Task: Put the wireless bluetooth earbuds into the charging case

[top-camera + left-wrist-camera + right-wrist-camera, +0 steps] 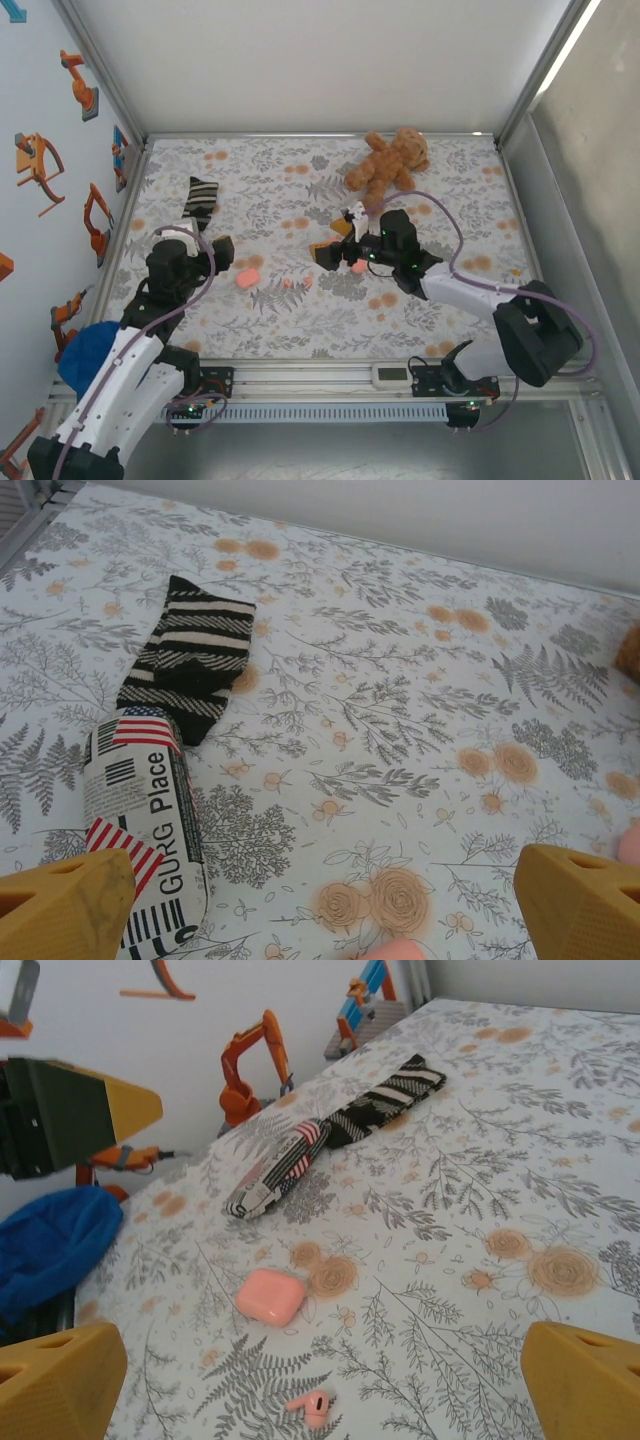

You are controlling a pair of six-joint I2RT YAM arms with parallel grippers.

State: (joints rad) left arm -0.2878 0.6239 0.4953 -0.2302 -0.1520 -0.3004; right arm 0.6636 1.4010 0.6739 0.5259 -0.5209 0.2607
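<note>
Earbud (312,1407) lies on floral cloth (480,1160), between wide-open jaws of right gripper (320,1365). Pink case (270,1296) just beyond it. Left gripper (320,915) jaws spread, empty; printed roll (145,820) beside its left jaw.

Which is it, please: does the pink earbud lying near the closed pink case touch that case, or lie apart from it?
Apart. The right wrist view shows bare printed cloth between the earbud and the case.

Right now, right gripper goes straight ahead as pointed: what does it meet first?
Likely the loose pink earbud ahead of the open right gripper; the pink case lies beyond. Depth is unclear.
</note>
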